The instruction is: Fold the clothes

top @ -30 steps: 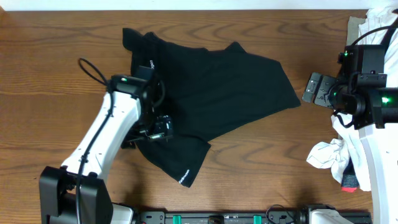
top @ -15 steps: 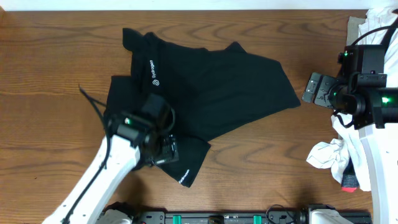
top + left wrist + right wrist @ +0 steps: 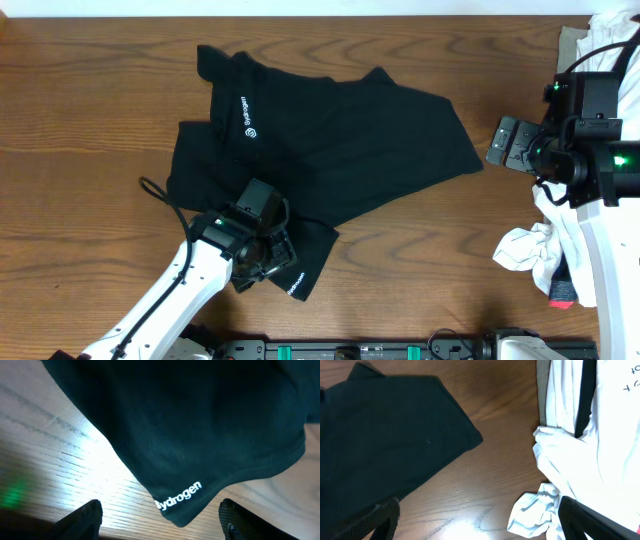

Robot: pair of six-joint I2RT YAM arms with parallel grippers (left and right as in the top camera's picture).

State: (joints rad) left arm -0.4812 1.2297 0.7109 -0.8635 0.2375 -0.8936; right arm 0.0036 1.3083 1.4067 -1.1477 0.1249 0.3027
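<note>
Overhead, the black garment (image 3: 340, 150) lies spread and partly bunched across the middle of the wooden desk (image 3: 90, 100). One pointed corner reaches toward the right, and a small white logo (image 3: 248, 118) shows near its far-left part. The left tool (image 3: 262, 262) sits over the garment's near corner. In the left wrist view its fingertips (image 3: 92, 512) stand wide apart, released. The hem corner bearing the white "Hydrogen" lettering (image 3: 179, 495) lies between them, pinched by neither. The right tool (image 3: 512, 145) hovers just off the garment's right corner, above bare wood, jaws spread and holding nothing. White garments (image 3: 535, 250) with black straps are heaped at the desk's right edge, apart from the black cloth.
</note>
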